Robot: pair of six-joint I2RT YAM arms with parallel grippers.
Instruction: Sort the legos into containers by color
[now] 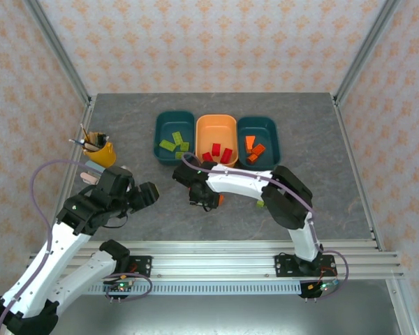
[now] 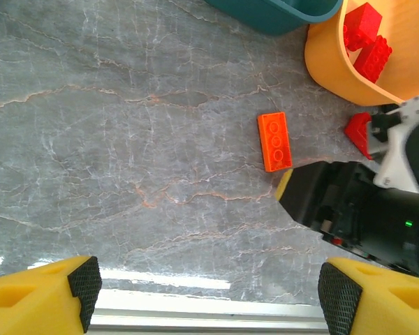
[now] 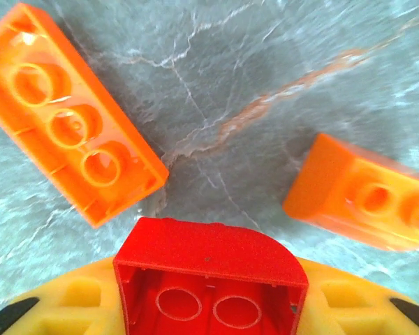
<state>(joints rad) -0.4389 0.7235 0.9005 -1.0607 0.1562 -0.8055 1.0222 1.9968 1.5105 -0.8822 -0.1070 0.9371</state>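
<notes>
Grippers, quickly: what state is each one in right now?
Left gripper: open, holding nothing.
Right gripper: closed on a red lego.

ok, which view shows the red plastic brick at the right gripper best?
Right wrist: the red plastic brick fills the foreground between the right gripper's fingers, hollow underside showing. Left wrist catches just one red corner.

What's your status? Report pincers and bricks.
Left pincer open, empty. Right pincer shut on red brick. Two orange bricks loose on table beside it.
</notes>
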